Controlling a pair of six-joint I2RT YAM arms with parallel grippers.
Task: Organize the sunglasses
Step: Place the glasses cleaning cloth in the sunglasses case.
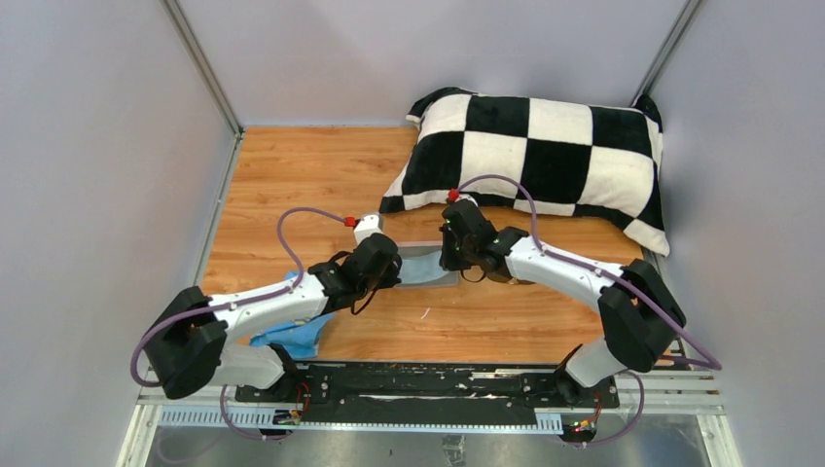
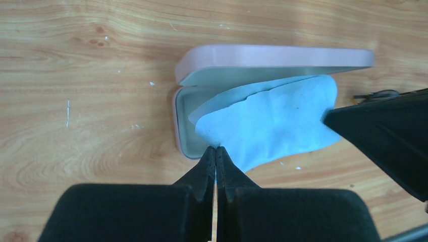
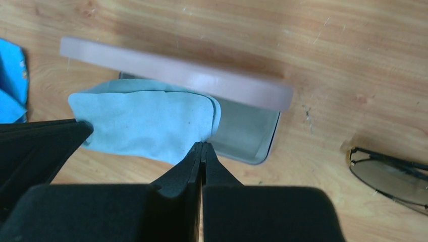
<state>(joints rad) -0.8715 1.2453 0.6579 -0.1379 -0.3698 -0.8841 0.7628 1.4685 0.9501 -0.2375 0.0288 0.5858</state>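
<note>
The sunglasses lie on the wood to the right of the case, thin dark frame and brownish lenses, partly cut off by the right wrist view's edge. The pink case stands open, lid raised over its grey tray. A light-blue cloth is held up between my grippers, just above the tray. My left gripper is shut on the cloth's left corner. My right gripper is shut on its right corner. In the top view both grippers flank the case.
A black-and-white checkered pillow lies at the back right of the wooden table. A brighter blue cloth lies under my left arm near the front edge, also showing in the right wrist view. Grey walls enclose three sides.
</note>
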